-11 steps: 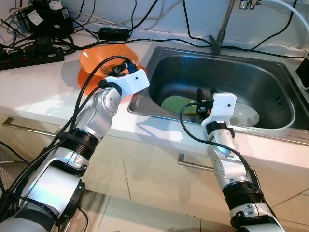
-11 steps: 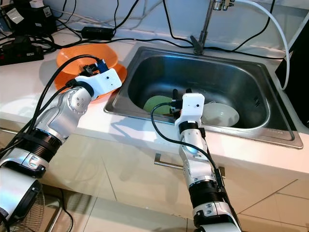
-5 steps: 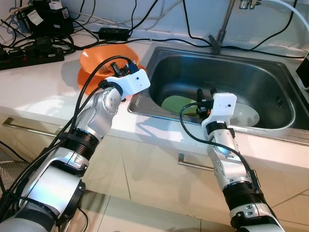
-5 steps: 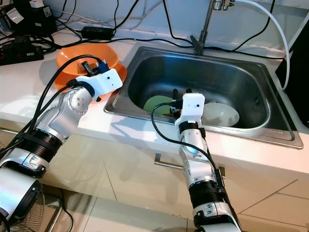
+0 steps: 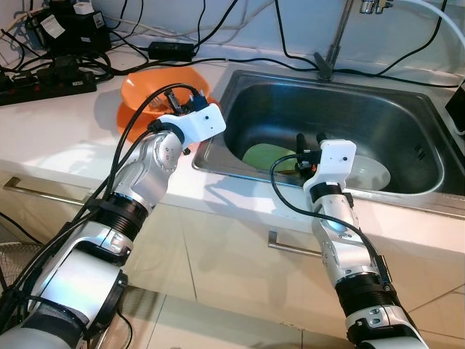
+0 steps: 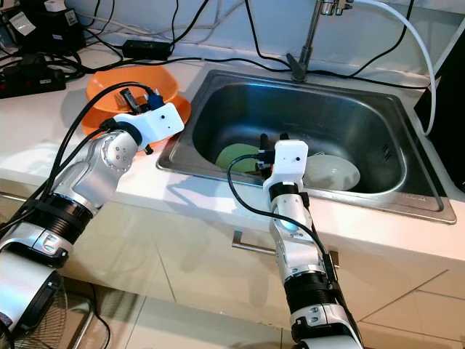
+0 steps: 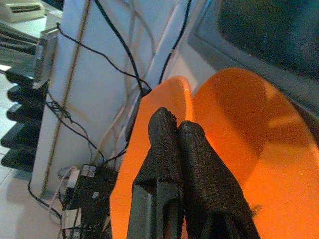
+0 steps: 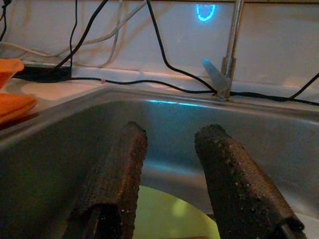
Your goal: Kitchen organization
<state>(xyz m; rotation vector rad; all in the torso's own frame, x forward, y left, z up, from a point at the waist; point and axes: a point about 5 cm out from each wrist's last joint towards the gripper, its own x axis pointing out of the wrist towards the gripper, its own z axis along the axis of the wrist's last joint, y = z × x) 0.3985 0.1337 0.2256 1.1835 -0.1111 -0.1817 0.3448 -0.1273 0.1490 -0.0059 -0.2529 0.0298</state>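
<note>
Dishes lie in the stainless steel sink (image 5: 407, 138): a flat lime-green plate (image 5: 265, 155) just beneath the right gripper (image 5: 311, 139), a white bowl (image 5: 370, 173) beside it; fingers parted, holding nothing; the plate looks stiff, light, possibly slippery; take its rim; left gripper (image 7: 177, 144), pressed shut and empty, hovers over orange plastic bowls (image 5: 156, 91).

The left pincer (image 7: 177, 130) hovers above the orange bowl (image 5: 156, 86), fingers pressed together.

No legible text, brand, number or sign. White labels (image 5: 52, 26) on the black boxes at the counter's back corner carry print too small to read.
</note>
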